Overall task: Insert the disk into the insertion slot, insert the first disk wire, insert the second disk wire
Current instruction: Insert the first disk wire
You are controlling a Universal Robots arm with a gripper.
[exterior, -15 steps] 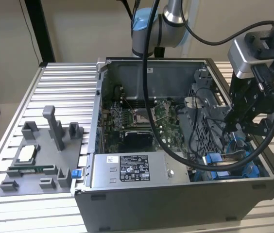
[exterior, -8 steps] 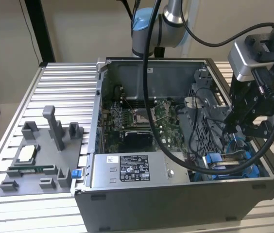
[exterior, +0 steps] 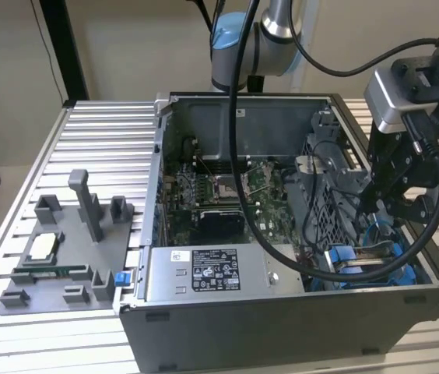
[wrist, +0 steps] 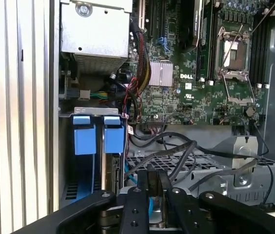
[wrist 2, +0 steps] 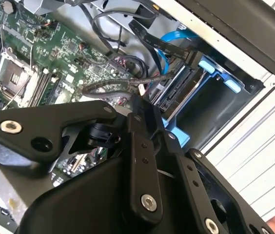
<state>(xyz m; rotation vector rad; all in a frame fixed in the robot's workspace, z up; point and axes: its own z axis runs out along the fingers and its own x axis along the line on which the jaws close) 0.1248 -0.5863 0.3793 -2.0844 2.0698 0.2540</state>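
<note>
The disk sits in the insertion slot (exterior: 357, 263) at the case's front corner on the exterior view's right. Two bright blue carrier tabs (wrist: 85, 137) show at the slot's mouth in the first wrist view, and the blue rails (wrist 2: 215, 72) flank the drive's dark end in the second wrist view. My gripper (exterior: 375, 204) hangs inside the case just above the slot. Its fingers (wrist: 152, 178) stand together, shut. A braided black wire (wrist 2: 108, 85) with a small white end runs right by the tips (wrist 2: 145, 105); I cannot tell whether it is gripped.
A blue data cable (wrist 2: 174, 36) loops over the slot. The grey perforated cage (wrist: 215, 168) carries several loose black wires. The power-supply box (exterior: 204, 273) and motherboard (exterior: 219, 191) take up the case. A grey fixture plate (exterior: 56, 257) lies on the table at the exterior view's left.
</note>
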